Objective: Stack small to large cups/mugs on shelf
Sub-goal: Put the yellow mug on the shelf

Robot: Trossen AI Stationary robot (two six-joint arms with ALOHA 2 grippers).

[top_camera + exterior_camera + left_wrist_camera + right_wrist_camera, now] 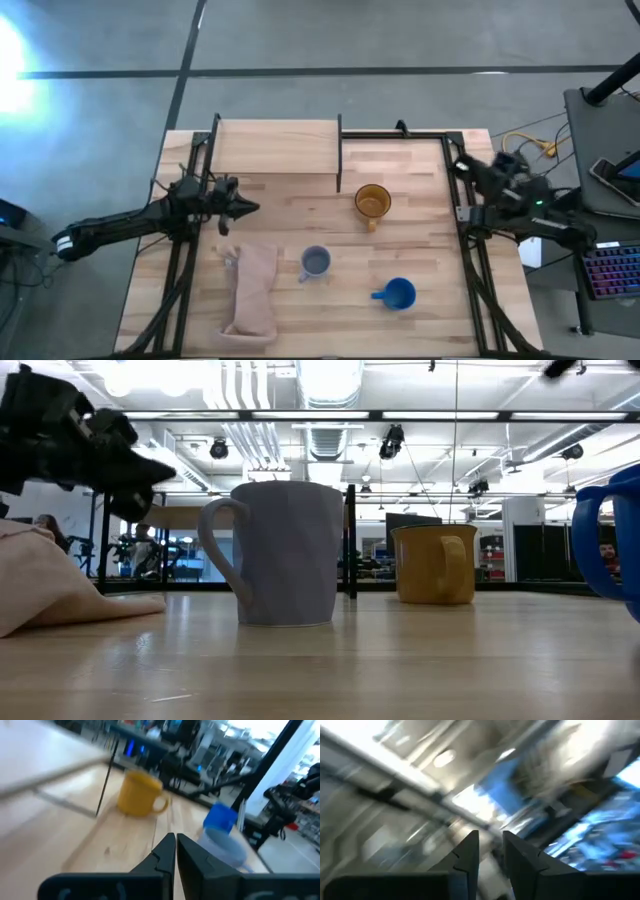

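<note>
Landmark: the grey-blue mug point(316, 262), standing upright near the middle of the tabletop point(430, 320); every place below is given from it.
Left gripper: point(248, 208) hangs above the tabletop, toward the shelf and the left edge from the grey-blue mug; its fingers are pressed almost together in the left wrist view and hold nothing.
Right gripper: point(490, 851) is raised at the right edge, well apart from the grey-blue mug; a narrow gap shows between its fingers, nothing is between them, and it points up at the room.
Key relation: the left gripper's tips point toward the right side, and the grey-blue mug lies ahead of them and toward the front edge; the left arm is plainly the nearer one.
Handle: sticks out toward the left arm's side, so a rim or handle grasp looks likely from there.
Yellow-orange mug point(372, 202): toward the shelf and to the right, widest mouth, glossy, handle pointing toward the front.
Bright blue mug point(399, 294): toward the front edge and to the right, handle toward the landmark.
Shelf point(277, 146): far side, a pale smooth wooden board between thin black posts, no mug on it.
Cloth point(254, 290): tan, soft, crumpled, just beside the landmark on its left.
Progress: judged not yet begun; all three mugs stand apart.
</note>
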